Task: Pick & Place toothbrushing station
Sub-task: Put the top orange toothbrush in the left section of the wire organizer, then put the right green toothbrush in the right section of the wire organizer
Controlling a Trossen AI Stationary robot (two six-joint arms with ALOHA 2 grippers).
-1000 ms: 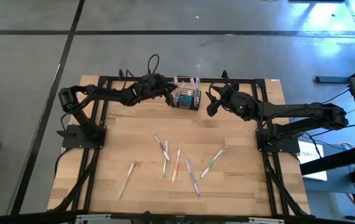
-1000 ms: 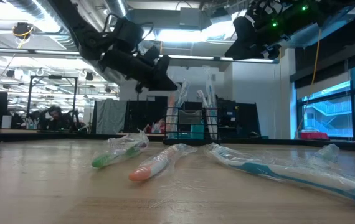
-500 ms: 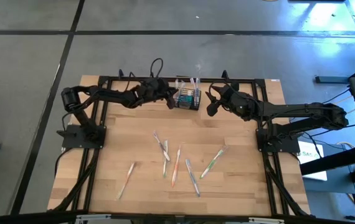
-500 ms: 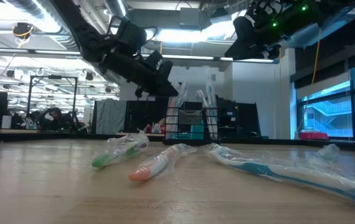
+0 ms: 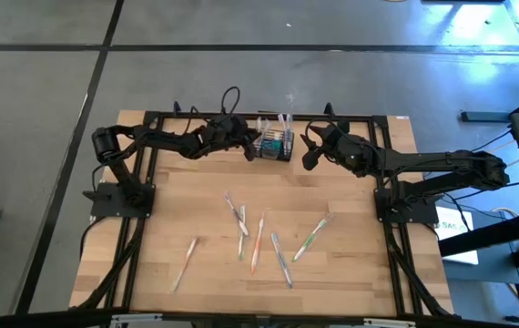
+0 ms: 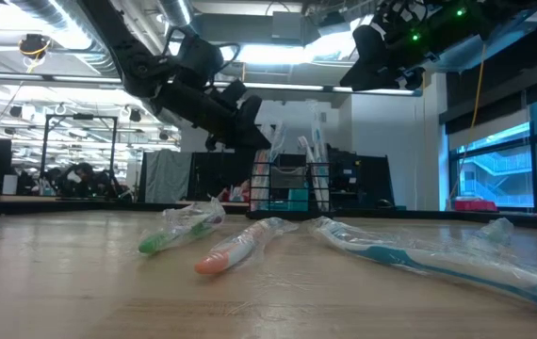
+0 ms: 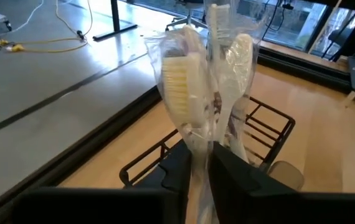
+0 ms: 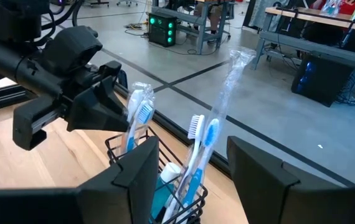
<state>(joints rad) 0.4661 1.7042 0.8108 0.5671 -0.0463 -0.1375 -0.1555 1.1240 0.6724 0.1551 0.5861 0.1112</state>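
The toothbrushing station [image 5: 273, 146], a small black wire-mesh caddy, stands upright on the wooden table [image 5: 351, 273] near its far edge, at roughly 12 o'clock from the table centre in the high view. It holds several plastic-wrapped toothbrushes [image 8: 196, 149] standing on end and a teal tube [image 6: 297, 199] low inside.

The left gripper [image 5: 247, 143] is at the caddy's 9 o'clock side, just beside its wall. In the left wrist view its two dark fingers [image 7: 177, 171] stand narrow, with a thin gap between them, and a wrapped white toothbrush [image 7: 180, 87] rises from that gap (whether the pads actually press the wrapper cannot be told). In the low view this gripper hangs above the table surface, angled down toward the caddy's top rim.

The right gripper [image 5: 307, 155] is at the caddy's 3 o'clock side, near it but apart. Its fingers [image 8: 258, 177] are spread wide and hold nothing; the caddy shows between them in the right wrist view.

Loose wrapped toothbrushes [image 5: 258, 244] lie flat on the table toward 6 o'clock from the caddy, well apart from it: a cluster around the centre, one with a green end [image 5: 310, 236] at about 4 o'clock, and one [image 5: 184, 264] at about 7 o'clock.
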